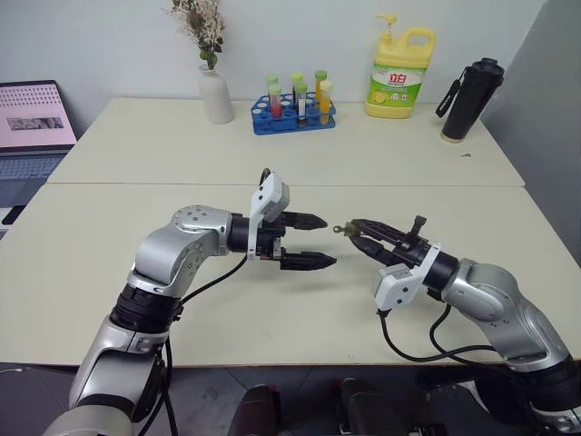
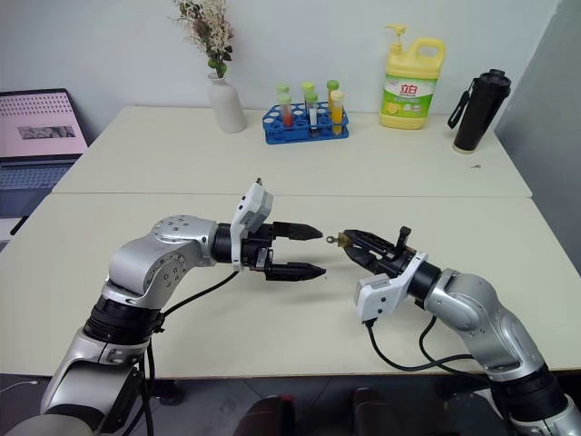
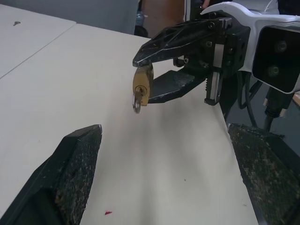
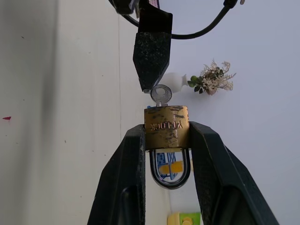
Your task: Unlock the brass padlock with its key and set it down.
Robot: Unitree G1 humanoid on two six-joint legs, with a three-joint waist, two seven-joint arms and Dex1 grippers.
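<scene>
brass padlock [image 4: 166,127] | level, key [image 4: 161,95] end toward left gripper [image 1: 313,241]

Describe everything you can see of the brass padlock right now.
The brass padlock is a small, scuffed golden block with stamped lettering and a thin silver shackle, which looks closed. The right end effector grips its body by both sides, above the table. The key is in its keyhole, round head sticking out toward the open left end effector.

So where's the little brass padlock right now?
The brass padlock is pinched in the right gripper, held above the table's middle, facing the open left gripper.
</scene>
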